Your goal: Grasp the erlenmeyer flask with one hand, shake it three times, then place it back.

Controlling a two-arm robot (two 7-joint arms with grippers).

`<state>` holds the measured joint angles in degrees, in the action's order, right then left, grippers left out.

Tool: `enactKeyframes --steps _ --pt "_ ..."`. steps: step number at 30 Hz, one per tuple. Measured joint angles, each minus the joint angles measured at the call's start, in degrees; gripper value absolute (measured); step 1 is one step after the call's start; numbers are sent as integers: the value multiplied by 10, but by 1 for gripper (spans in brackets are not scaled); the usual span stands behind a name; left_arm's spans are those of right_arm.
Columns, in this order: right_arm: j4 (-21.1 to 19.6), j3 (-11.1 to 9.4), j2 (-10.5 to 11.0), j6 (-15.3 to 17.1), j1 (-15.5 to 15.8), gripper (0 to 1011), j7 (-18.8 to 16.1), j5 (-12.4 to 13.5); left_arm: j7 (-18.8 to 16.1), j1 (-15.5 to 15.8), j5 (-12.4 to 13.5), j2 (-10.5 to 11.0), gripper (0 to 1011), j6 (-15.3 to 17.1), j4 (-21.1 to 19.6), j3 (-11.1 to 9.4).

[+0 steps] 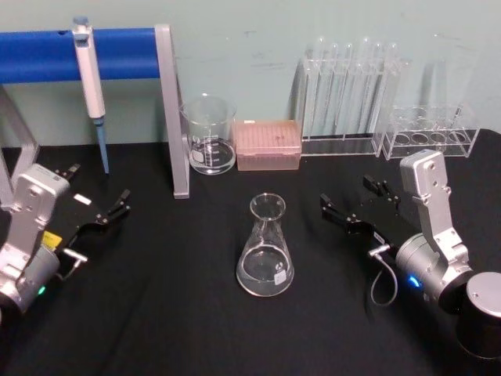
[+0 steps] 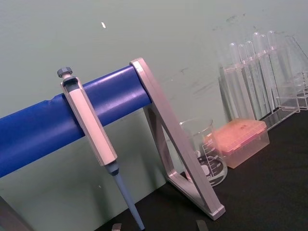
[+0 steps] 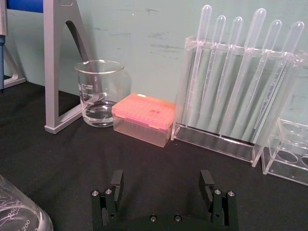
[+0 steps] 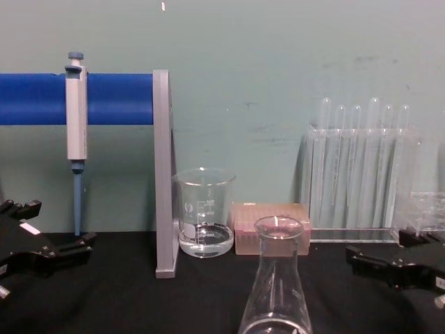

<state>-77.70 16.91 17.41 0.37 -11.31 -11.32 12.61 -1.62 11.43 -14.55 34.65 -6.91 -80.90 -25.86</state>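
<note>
The erlenmeyer flask (image 1: pixel 266 249) stands upright on the black worktop (image 1: pixel 156 313), roughly centred between the two arms and touched by neither. A little clear liquid seems to lie in its base, though the glass makes that hard to judge. The right end effector (image 1: pixel 362 202) is held above the worktop to the flask's right, its fingers (image 3: pixel 116 180) spread apart and holding nothing. The left end effector (image 1: pixel 98 202) sits well off to the flask's left, also released. Behind the flask stand a beaker (image 1: pixel 209 135), a pink tip box (image 1: pixel 268 145) and a rack of test tubes (image 1: pixel 351 90); a pipette (image 1: pixel 90 82) hangs from the blue bar (image 1: pixel 47 53).
</note>
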Motion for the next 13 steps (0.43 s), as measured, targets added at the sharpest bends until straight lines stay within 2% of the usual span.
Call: enactKeyframes --steps 13 --pt "0 0 0 0 0 1000 0 0 0 0 0 0 1001 0 0 0"
